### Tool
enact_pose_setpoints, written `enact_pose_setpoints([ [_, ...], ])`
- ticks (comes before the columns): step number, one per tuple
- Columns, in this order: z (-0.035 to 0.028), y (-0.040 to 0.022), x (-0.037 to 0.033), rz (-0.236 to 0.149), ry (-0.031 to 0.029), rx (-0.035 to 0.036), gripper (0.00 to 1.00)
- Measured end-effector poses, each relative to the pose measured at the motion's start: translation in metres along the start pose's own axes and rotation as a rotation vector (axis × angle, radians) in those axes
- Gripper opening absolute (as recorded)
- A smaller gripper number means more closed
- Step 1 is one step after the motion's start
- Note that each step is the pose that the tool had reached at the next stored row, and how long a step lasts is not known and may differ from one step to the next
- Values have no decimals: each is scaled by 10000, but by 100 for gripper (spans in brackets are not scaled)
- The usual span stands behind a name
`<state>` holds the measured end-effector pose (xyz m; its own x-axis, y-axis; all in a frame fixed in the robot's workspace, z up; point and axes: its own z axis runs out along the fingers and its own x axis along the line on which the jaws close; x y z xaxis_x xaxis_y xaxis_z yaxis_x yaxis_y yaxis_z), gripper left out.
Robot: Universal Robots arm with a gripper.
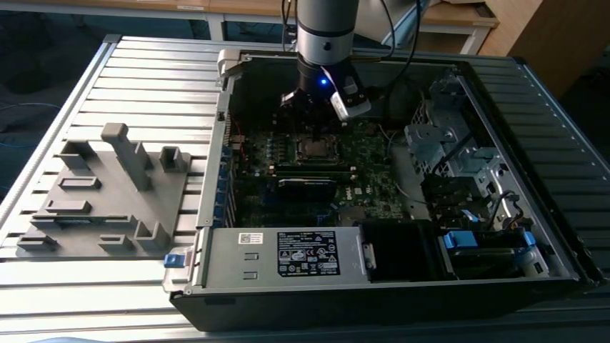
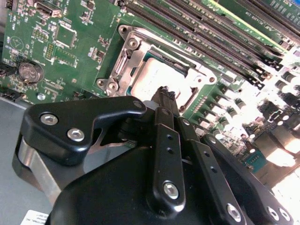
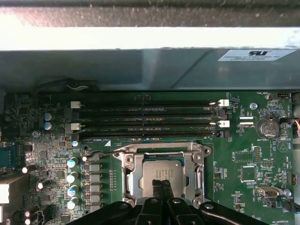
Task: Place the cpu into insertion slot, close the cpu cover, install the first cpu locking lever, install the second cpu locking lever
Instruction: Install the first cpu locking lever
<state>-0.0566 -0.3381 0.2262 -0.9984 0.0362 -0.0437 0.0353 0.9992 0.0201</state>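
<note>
Silvery-grey metal noted at the middle of the green board (image 3: 234, 161): top of the cpu (image 3: 161, 169), lying flat and square inside the insertion slot (image 3: 129, 159). Found the cpu cover (image 3: 159, 152) down flat around it, chip top showing through the square window. Spotted a thin wire lever (image 3: 99, 153) running off one corner of the frame; latched or not, cannot tell.

Logged the gripper (image 3: 162, 183) directly over one edge of the cpu, closed up, with nothing seen between the black fingers (image 2: 165, 101). Tips very near the chip top; contact not resolvable in either wrist view.

Placed the long black memory slots (image 3: 145, 119) just beside the socket, on the side away from the gripper, and a coin battery (image 3: 267, 127) further off on the board.

From the exterior view: recorded the arm (image 1: 326, 28) reaching straight down into the open computer case (image 1: 381, 304), case lying on a slatted metal table (image 1: 143, 71). Noted a grey fixture plate (image 1: 105, 207) on that table at the exterior view's left, well apart from the gripper.
</note>
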Motion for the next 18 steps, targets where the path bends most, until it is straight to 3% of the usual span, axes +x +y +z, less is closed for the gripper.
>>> enact_pose_setpoints([
  [11,-11,0,2,-1,0,1,11],
  [18,-12,-1,41,0,-1,-1,11],
])
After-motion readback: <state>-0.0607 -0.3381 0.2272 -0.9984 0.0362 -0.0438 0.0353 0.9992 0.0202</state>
